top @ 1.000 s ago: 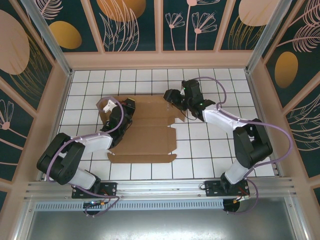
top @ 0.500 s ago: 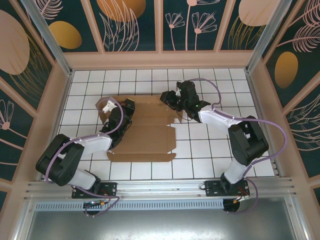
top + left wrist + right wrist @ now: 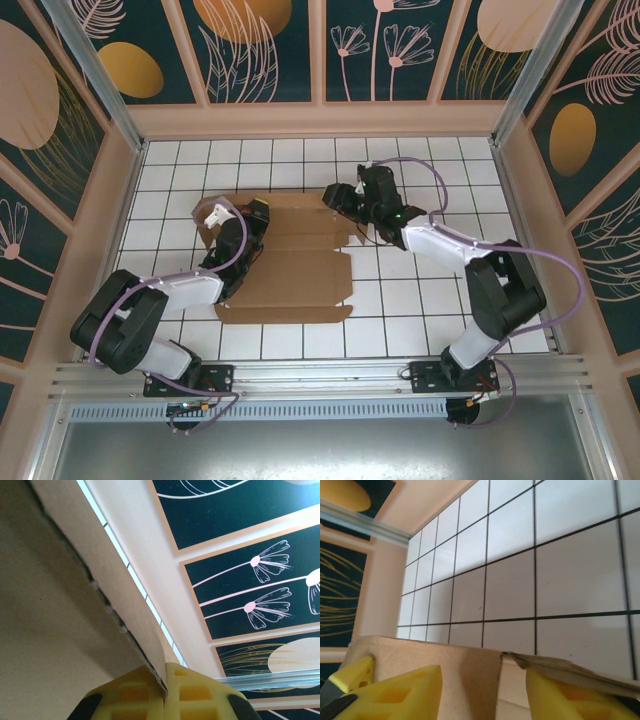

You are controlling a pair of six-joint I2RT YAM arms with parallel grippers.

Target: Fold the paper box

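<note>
My left gripper [image 3: 165,685] clamps a flap of the paper box [image 3: 55,630]; my right gripper [image 3: 482,695] stands apart, straddling another flap.

No word, number, label or brand mark can be read in any view. The paper box [image 3: 290,270] is plain, unprinted brown cardboard. The wall panels [image 3: 250,50] carry drawn flowers and leaves rather than lettering, and the table [image 3: 400,310] is a grid of unmarked white tiles.
</note>
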